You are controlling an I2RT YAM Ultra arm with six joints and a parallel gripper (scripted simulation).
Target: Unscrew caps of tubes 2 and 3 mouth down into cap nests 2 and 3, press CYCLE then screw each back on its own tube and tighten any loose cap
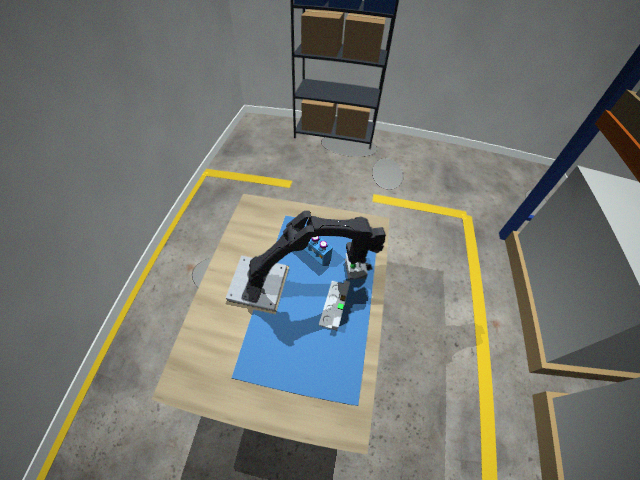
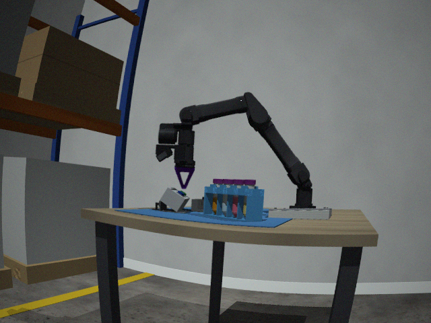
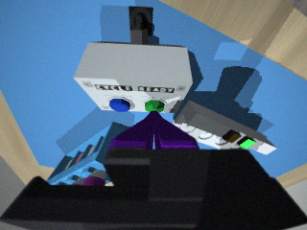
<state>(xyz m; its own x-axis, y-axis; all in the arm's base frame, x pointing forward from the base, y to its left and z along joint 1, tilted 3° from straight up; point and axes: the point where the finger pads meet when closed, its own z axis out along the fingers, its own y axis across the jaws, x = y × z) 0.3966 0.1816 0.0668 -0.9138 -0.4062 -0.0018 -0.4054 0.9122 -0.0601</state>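
Gripper (image 3: 153, 113) pinched shut and empty just above READY key (image 3: 153, 105); green lamp (image 3: 247, 143) lit, four caps (image 2: 234, 182) seemingly back on, only READY left.

Four purple caps (image 2: 234, 181) on tubes; green lamp (image 3: 247, 143) lit.

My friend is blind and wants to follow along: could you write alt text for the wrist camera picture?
The shut purple gripper points its tip at a green button on a small grey box, with a blue button beside it. To the right, a grey console shows a lit green lamp, all on a blue mat.
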